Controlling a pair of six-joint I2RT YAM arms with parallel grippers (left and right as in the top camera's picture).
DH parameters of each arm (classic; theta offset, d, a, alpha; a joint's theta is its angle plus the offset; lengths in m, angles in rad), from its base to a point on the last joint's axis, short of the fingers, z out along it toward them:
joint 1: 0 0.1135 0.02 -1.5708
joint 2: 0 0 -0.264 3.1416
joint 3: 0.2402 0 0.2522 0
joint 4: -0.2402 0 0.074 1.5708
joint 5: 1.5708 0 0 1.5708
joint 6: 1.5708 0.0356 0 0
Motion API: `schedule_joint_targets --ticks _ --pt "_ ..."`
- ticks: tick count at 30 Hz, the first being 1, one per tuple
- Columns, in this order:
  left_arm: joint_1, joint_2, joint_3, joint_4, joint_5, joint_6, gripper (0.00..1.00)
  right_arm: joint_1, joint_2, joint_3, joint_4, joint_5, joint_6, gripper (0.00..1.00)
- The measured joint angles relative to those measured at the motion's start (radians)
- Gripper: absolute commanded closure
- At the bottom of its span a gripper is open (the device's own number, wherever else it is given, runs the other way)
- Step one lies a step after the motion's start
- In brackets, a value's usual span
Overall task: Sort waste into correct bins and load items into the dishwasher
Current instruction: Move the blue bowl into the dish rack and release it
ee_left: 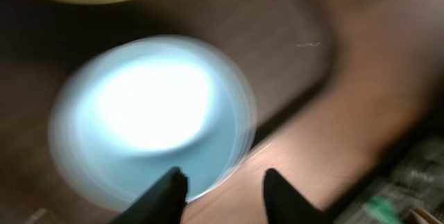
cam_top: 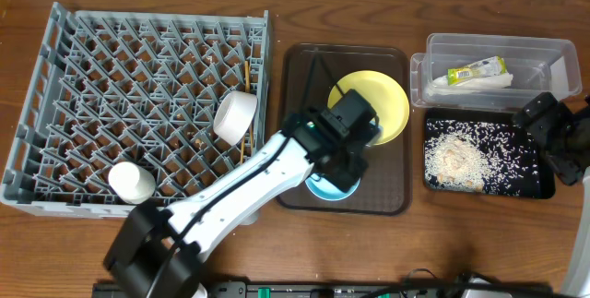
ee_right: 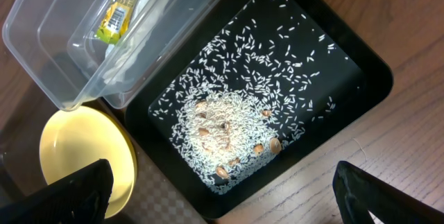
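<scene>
The light-blue bowl (cam_top: 324,188) sits on the brown tray's near side; it is blurred in the left wrist view (ee_left: 152,113). My left gripper (cam_top: 339,171) is open right above it, its fingers (ee_left: 222,193) straddling the bowl's near rim. The yellow plate (cam_top: 383,100) lies behind it. The white bowl (cam_top: 235,115) and white cup (cam_top: 132,181) stand in the grey dish rack (cam_top: 92,67). The clear tub (cam_top: 544,58) holds the wrapper (ee_right: 118,12) and the napkin (cam_top: 484,83). The black tray (ee_right: 374,71) holds rice (ee_right: 229,127). My right gripper (ee_right: 229,196) is open and empty above its right end.
The brown serving tray (cam_top: 387,196) lies between the rack and the bins. My left arm's thin dark cable shows over its far left part. Bare wooden table (cam_top: 479,243) runs along the front. My right arm (cam_top: 558,137) is at the table's right edge.
</scene>
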Motion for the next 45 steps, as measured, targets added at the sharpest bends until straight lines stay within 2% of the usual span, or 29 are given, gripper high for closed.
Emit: schedule_joint_targets --ticks 5,12,14,16,19,21,28,33,36,40,45 --pt "0.04 0.024 -0.019 -0.009 -0.198 -0.032 0.46 0.0 0.0 0.0 0.001 0.0 0.0 0.01" --pt "0.081 0.162 -0.081 0.076 -0.276 -0.039 0.46 0.0 0.0 0.0 0.0 0.0 0.0 0.01" --pt "0.085 0.188 -0.081 0.092 -0.28 -0.04 0.51 0.0 0.0 0.0 0.0 0.0 0.0 0.01" --pt "0.089 0.209 -0.081 0.099 -0.286 -0.048 0.63 0.0 0.0 0.0 0.0 0.0 0.0 0.01" --pt "0.091 0.223 -0.081 0.099 -0.285 -0.053 0.85 0.0 0.0 0.0 0.0 0.0 0.0 0.01" --pt "0.091 0.223 -0.081 0.099 -0.271 -0.055 0.92 0.0 0.0 0.0 0.0 0.0 0.0 0.01" --pt "0.092 0.168 -0.065 0.055 -0.207 -0.053 0.93 0.0 0.0 0.0 0.0 0.0 0.0 0.01" --pt "0.092 0.047 -0.048 0.039 -0.246 -0.055 0.93 0.0 0.0 0.0 0.0 0.0 0.0 0.01" --pt "0.097 -0.067 -0.021 0.043 -0.369 -0.06 0.92 0.0 0.0 0.0 0.0 0.0 0.0 0.01" --pt "0.121 -0.197 0.008 0.095 -0.647 -0.061 0.92 0.0 0.0 0.0 0.0 0.0 0.0 0.01" --pt "0.22 -0.208 0.011 0.234 -0.971 -0.028 0.93 0.0 0.0 0.0 0.0 0.0 0.0 0.01"
